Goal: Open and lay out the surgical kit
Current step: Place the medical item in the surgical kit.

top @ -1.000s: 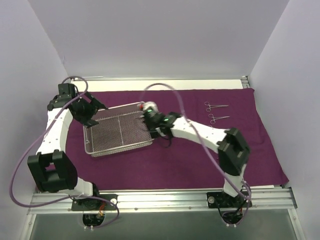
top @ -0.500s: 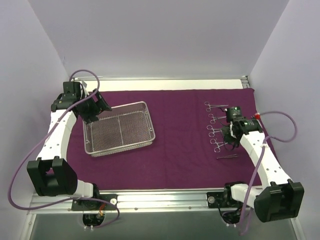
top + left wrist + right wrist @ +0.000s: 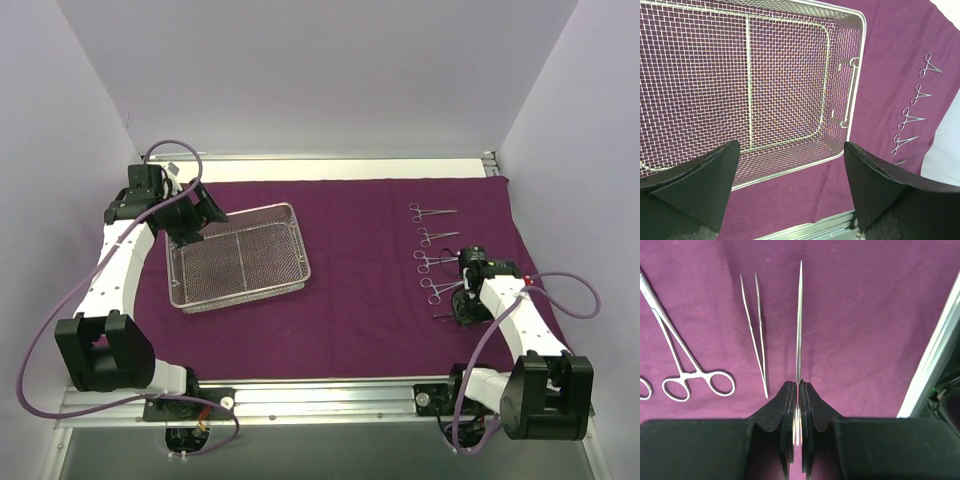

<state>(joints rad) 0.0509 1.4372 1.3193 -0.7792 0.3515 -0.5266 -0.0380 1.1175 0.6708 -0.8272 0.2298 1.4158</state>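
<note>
We see plain pale walls: a back wall (image 3: pixel 320 80) across the top of the frame, a left wall (image 3: pixel 45 180) and a right wall (image 3: pixel 590 170). A silver rail (image 3: pixel 330 398) crosses the bottom; the light is even.

From my end the dark purple cloth wrap (image 3: pixel 360 300) is spread out flat, with the shallow silver wire-mesh tray (image 3: pixel 301 246) sitting open side up on its left half. Four scissor-handled clamps (image 3: pixel 437 236) lie in a column on the right half, rings pointing left. One pair of tweezers (image 3: pixel 754 330) lies flat beside the nearest clamp, and a second pair (image 3: pixel 799 325) is pinched edge-on in my right gripper (image 3: pixel 798 390).
</note>
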